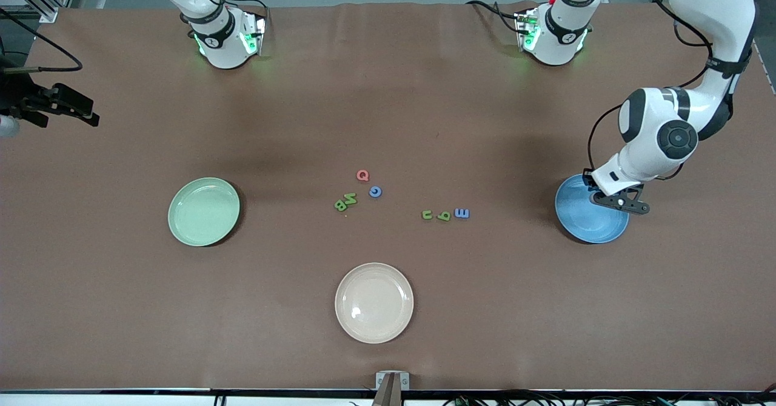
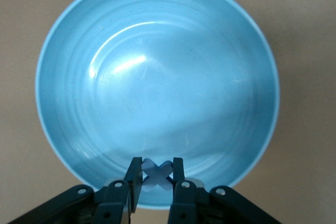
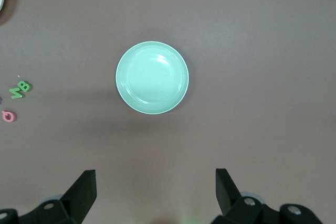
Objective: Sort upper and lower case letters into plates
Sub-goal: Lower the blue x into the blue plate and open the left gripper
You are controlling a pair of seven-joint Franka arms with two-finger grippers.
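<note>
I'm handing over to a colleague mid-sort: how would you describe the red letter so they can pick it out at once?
Start at the cream-white plate nearest the front camera, then look farther up the table to the scatter of small letters between the pale green plate and the blue plate. The red Q is the letter farthest from the camera, beside the blue O, and the only red one.

Green plate (image 1: 204, 211) empty, blue plate (image 1: 591, 219) under fingers, letters (image 1: 376, 192) btwn
</note>
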